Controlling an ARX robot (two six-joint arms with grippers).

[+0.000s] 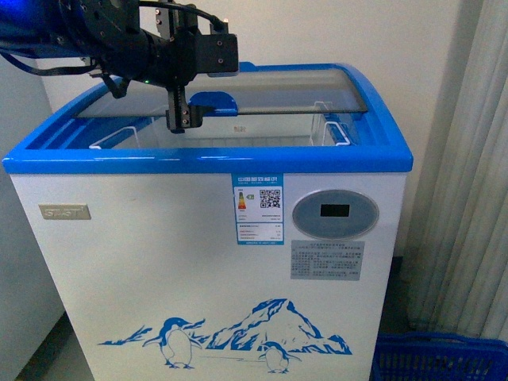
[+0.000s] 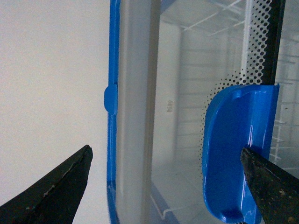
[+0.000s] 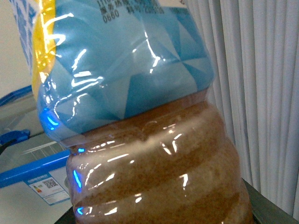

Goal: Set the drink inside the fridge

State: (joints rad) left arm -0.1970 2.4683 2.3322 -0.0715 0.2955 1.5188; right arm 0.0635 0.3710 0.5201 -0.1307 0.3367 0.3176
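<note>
The fridge (image 1: 159, 262) is a white chest cooler with a blue top rim (image 1: 206, 161) and a penguin print. Its curved glass lid (image 1: 278, 95) covers the back part, and wire baskets (image 1: 337, 133) show through the gap at the front. My left gripper (image 1: 181, 119) points down, open, at the lid's blue handle (image 1: 216, 101). In the left wrist view the handle (image 2: 238, 149) lies between the open fingers (image 2: 268, 186), close to one of them. My right gripper is shut on the drink bottle (image 3: 154, 154), which holds brown liquid, has a blue label and fills the view. The right arm is out of the front view.
A plain grey-white cabinet (image 1: 20, 262) stands left of the fridge. A blue plastic basket (image 1: 440, 361) sits on the floor at the lower right. A pale curtain (image 1: 472, 159) hangs on the right and also shows in the right wrist view (image 3: 261, 70).
</note>
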